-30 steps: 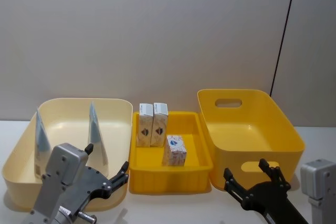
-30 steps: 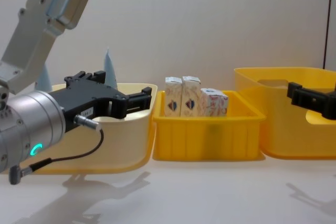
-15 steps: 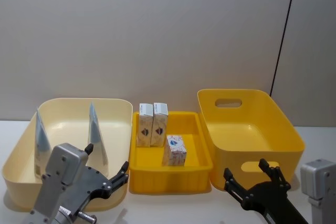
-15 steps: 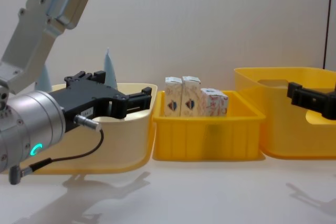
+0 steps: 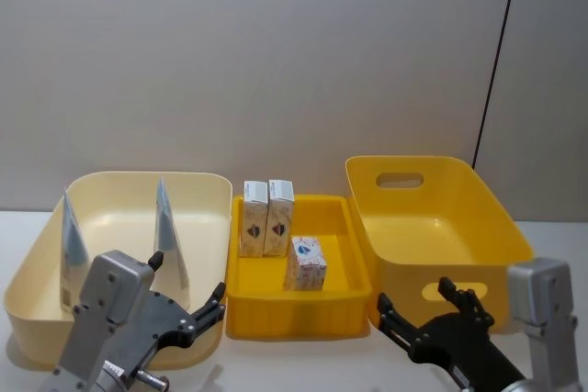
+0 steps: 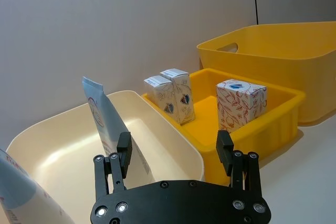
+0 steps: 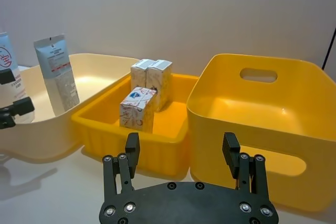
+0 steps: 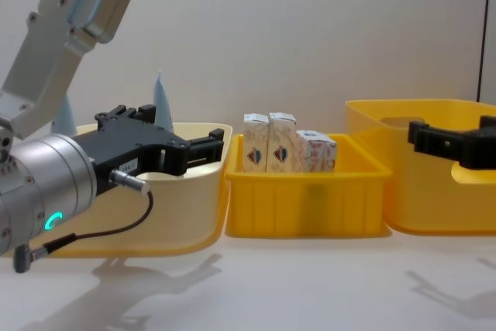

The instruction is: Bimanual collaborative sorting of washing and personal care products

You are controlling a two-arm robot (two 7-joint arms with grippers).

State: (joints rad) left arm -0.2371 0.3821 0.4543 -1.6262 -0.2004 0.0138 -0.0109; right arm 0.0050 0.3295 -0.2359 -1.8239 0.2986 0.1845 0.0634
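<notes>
Currently: left gripper [image 6: 174,140] spread wide, empty, at cream bin [image 5: 119,218] front. Right gripper [image 7: 181,141] likewise, before large yellow bin [image 5: 432,227]. Three cartons [image 5: 305,262] in middle tray [image 5: 294,319]; two tubes [image 5: 170,231] upright in cream bin. Cartons probably light, crushable: grip flat sides. Tubes soft: grip mid-body.

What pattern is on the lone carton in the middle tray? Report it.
The lone carton has red leafy print on white; clearest in the left wrist view.

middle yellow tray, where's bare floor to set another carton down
Bare floor runs along the right wall of the tray, beside the lone carton, and in its front-left corner. The back-left is crowded by two upright cartons. The big yellow bin holds nothing.
</notes>
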